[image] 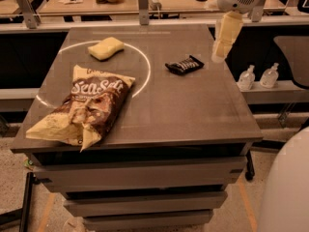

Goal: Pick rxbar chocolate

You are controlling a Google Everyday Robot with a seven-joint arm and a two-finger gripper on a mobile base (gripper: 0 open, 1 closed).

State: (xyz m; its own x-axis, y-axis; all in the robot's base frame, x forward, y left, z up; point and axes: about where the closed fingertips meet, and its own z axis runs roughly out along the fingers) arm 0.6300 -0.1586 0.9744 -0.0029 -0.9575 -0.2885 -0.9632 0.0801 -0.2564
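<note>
Nearest the camera, on the left front of the dark table [193, 120], lies the big Sea Salt chip bag [89, 108], well apart from the target. Farther back and right of centre, just outside the white circle [145, 76] marked on the tabletop, the rxbar chocolate [183, 65] lies flat and slantwise, with nothing touching it. It looks light and thin, and fairly stiff inside a glossy wrapper that is probably slippery. A pinch across its narrow width at mid-length seems safest, since the crimped ends would likely fold or slide. Lying so low, it offers little edge to catch, so a descent would have to reach almost to the tabletop. Back and to the left, the yellow sponge [105, 48] sits inside the circle. Farthest, the gripper [218, 56] hangs pointing down near the table's right rear edge, right of the bar and raised clear of it. Whether it is open or closed I cannot tell.
</note>
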